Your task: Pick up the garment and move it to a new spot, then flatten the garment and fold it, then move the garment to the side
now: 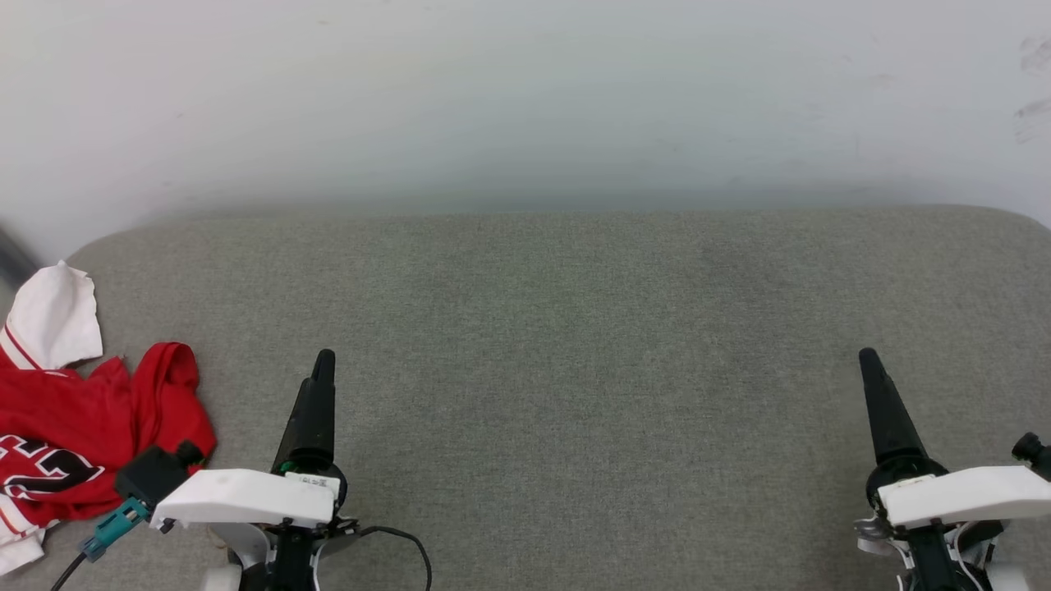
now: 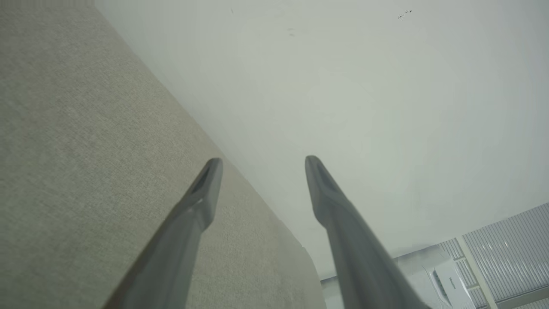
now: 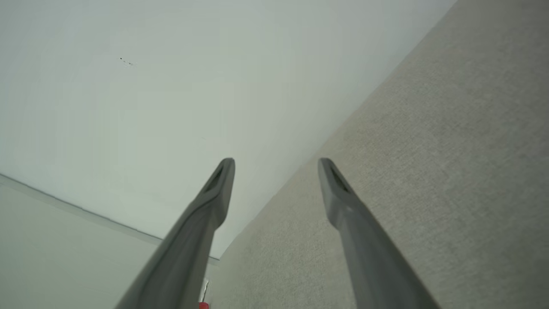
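The garment (image 1: 74,427), a red jersey with a white sleeve and black lettering, lies crumpled at the left edge of the grey cushioned surface (image 1: 575,345), partly cut off by the head view's edge. My left gripper (image 1: 324,361) hovers just right of it, apart from the cloth. In the left wrist view the left gripper (image 2: 262,165) is open, nothing between its fingers. My right gripper (image 1: 869,359) stands far off at the lower right. The right wrist view shows the right gripper (image 3: 276,165) open too, with nothing in it.
A pale wall (image 1: 525,98) rises behind the surface's far edge. The surface has rounded corners at both ends. A white appliance (image 2: 446,283) and a ribbed panel (image 2: 506,249) show past the surface's end in the left wrist view.
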### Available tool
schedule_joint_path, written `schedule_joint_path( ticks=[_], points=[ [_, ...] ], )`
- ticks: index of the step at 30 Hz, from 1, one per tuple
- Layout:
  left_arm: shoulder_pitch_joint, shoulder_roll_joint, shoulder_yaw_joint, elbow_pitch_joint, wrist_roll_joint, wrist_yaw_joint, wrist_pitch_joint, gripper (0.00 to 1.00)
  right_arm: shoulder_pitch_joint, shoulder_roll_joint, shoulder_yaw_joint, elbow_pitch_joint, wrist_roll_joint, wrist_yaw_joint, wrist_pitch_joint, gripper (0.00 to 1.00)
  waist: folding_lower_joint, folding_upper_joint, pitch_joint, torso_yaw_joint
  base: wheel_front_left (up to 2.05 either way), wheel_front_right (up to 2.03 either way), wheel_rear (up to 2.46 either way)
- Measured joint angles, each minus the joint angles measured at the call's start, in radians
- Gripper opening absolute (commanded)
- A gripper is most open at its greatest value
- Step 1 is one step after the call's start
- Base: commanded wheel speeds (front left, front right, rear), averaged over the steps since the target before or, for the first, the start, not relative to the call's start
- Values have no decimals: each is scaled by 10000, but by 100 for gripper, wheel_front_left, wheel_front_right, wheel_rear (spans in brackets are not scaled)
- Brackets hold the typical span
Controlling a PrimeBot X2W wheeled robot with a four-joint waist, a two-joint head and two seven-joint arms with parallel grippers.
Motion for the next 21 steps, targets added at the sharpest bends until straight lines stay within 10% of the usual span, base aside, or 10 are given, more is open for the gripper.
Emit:
schedule_joint_path(
  ticks=[21],
  points=[
    [-36,63,-458,-23,4615,81,-671,100,-15,8,288,-382,-4291,0,-157,100,0,0,-28,31,0,0,0]
  ],
)
